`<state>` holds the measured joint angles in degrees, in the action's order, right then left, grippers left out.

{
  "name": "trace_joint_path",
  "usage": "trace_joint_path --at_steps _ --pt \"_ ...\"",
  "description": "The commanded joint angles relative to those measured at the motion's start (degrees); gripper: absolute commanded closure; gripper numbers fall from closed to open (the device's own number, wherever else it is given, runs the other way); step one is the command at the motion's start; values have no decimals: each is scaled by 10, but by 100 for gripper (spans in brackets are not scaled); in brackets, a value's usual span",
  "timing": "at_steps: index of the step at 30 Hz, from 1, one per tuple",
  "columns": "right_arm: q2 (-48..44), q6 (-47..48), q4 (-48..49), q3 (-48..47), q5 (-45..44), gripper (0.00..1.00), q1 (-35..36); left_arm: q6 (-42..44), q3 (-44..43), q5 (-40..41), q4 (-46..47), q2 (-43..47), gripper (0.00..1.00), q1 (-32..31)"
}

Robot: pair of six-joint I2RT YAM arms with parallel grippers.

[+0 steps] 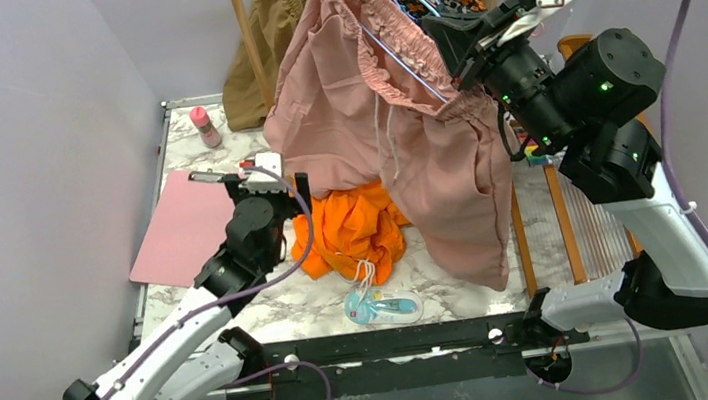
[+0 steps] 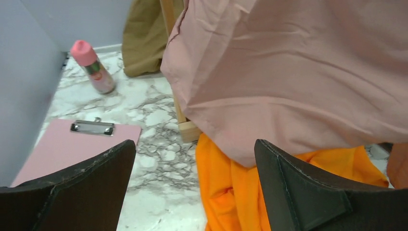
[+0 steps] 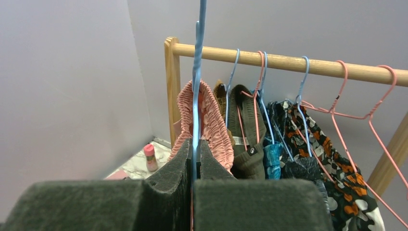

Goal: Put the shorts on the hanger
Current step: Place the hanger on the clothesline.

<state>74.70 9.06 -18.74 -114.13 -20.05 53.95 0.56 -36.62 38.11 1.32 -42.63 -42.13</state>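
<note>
The shorts (image 1: 330, 112) are by far the biggest thing here: a baggy sheet of dusty pink cloth hanging from high at the back down to just above the marble table (image 1: 301, 302), with 1 leg drooping lower on the right. I judge them light, soft and shapeless. They will sag, swing and slide along a thin wire, so the gathered waistband, the thickest and grippiest part, is the place to take hold, not the slack legs. Behind them a wooden rail (image 3: 288, 62) carries several other garments on blue and pink wire hangers. Under the raised cloth lies a crumpled pair of orange shorts (image 1: 358, 225), and left of that a pink clipboard (image 1: 182, 230). The right gripper (image 3: 194, 149) is raised to the top right of the shorts, its 2 pads pressed together on the blue wire of the hanger (image 3: 196, 96). The ruffled waistband loops over that wire just beyond the pads, so the whole garment hangs from this 1 pinch. Whether the hook has reached the rail cannot be told; it runs out of the top of the wrist view. The hanger is thin and springy, likely to twist under uneven weight. The left gripper (image 2: 195, 149) sits well above the table with its jaws spread wide and nothing between them. The lower edge of the pink cloth hangs just ahead of it and above, apart from both fingers, and the orange pair lies below.
</note>
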Motion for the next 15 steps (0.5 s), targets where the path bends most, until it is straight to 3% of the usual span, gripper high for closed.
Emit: trace_joint_path --at_steps 1,6,12,15 --pt "-28 4 1 15 -9 99 1 -139 -51 -133 38 -71 7 73" --pt "-54 -9 -19 26 -1 99 1 -267 -79 -285 93 -160 23 185" --pt "-71 -33 -28 43 27 99 1 -325 -113 -354 168 -252 53 201" --pt "-76 -41 -16 60 33 99 1 -336 -119 -366 194 -274 60 201"
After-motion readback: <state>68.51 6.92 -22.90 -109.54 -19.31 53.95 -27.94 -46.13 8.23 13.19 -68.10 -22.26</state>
